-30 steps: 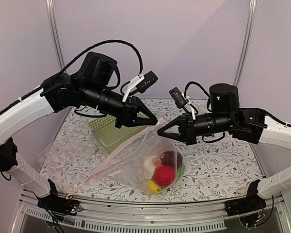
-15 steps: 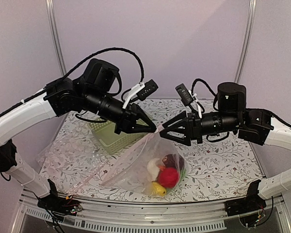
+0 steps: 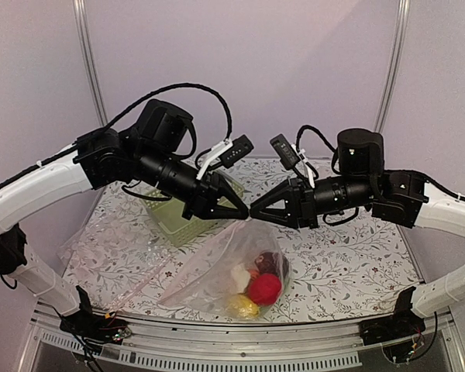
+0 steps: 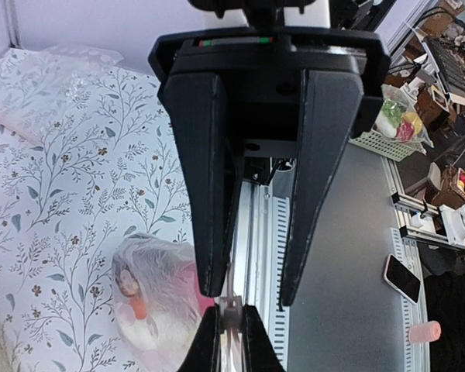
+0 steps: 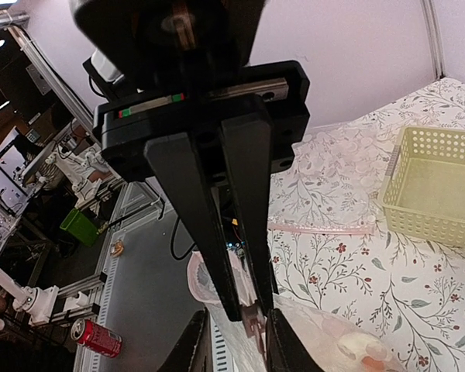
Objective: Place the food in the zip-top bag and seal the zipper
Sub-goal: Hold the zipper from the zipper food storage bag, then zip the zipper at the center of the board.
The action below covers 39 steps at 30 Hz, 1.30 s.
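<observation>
Holding the zip-top bag up by its mouth edge in the left tool, clamped tight on the plastic above the bench. Meeting it tip to tip with the right tool, set narrow about the same edge; cannot tell whether actually pinching. Hanging slack from that point, bottom in the air above the bench near the front. Bunched inside at the bottom: the food, namely red ball, yellow piece, white piece and dark maroon piece. Lying across the bench in the right wrist view: the edge of another, empty bag, a pale pink strip. Standing behind the bag, to the left: light green basket.
</observation>
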Each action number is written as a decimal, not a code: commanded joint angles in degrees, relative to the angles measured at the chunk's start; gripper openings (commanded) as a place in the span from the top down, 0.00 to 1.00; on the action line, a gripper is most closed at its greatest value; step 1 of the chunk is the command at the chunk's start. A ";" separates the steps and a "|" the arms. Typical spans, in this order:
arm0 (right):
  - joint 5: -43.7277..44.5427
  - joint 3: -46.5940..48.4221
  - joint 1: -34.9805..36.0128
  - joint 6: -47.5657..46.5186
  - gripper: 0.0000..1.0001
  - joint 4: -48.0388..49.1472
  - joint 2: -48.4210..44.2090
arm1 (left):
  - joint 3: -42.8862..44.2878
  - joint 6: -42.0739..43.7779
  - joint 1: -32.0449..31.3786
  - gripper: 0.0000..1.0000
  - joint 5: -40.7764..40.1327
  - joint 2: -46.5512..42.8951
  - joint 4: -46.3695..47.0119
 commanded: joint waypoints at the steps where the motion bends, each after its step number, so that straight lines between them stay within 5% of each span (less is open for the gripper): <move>1: -2.31 1.20 0.05 0.02 0.76 0.17 0.73 | -0.74 -0.22 0.30 1.00 0.22 -1.20 0.04; 10: -0.42 0.44 0.05 -0.13 1.00 -0.16 1.02 | -0.48 -0.05 0.30 1.00 -0.25 -1.25 -0.07; 39: 21.75 -1.44 0.11 -6.01 1.00 -7.78 -7.46 | -3.07 2.38 1.58 1.00 -3.89 -3.91 -9.53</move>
